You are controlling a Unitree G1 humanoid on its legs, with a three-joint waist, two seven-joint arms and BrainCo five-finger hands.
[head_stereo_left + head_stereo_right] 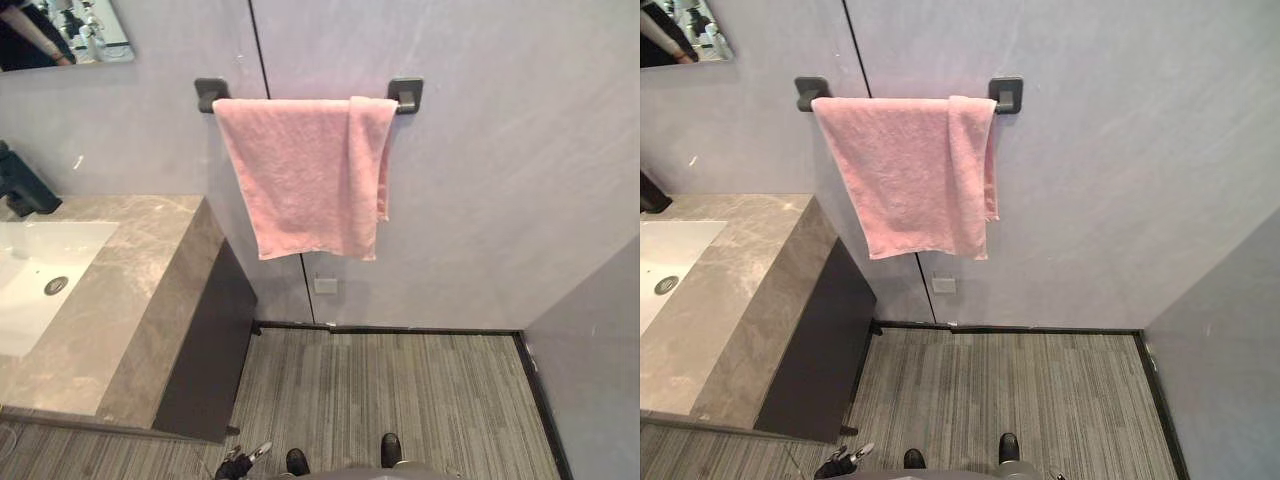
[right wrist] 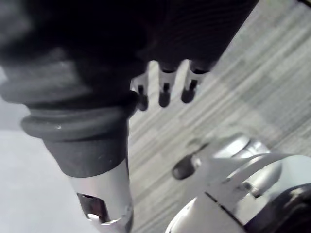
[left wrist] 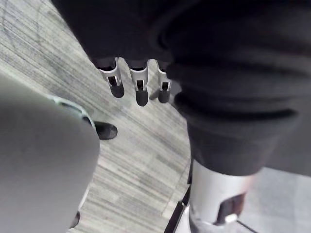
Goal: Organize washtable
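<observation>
Left hand [image 3: 141, 92] hanging with fingers relaxed and empty, right hand [image 2: 164, 94] hanging likewise, striped floor [image 1: 400, 390] spreading wide beneath both, washtable [image 1: 150, 290] corner edge standing just ahead of the left hand, pink towel [image 1: 300, 180] draping high beyond.

Soft, even light falls from overhead, bright on the pale wall [image 1: 500, 180]. The pink towel [image 1: 305, 175] throws only a faint shadow along its right edge. The white sink [image 1: 30, 280] glares almost blank. The cabinet side [image 1: 205, 350] under the worktop [image 1: 130, 290] lies in deep shade. In the wrist views, the covers of the left hand [image 3: 138, 90] and right hand [image 2: 164, 94] read near black against the lit floor [image 3: 146, 160].
</observation>
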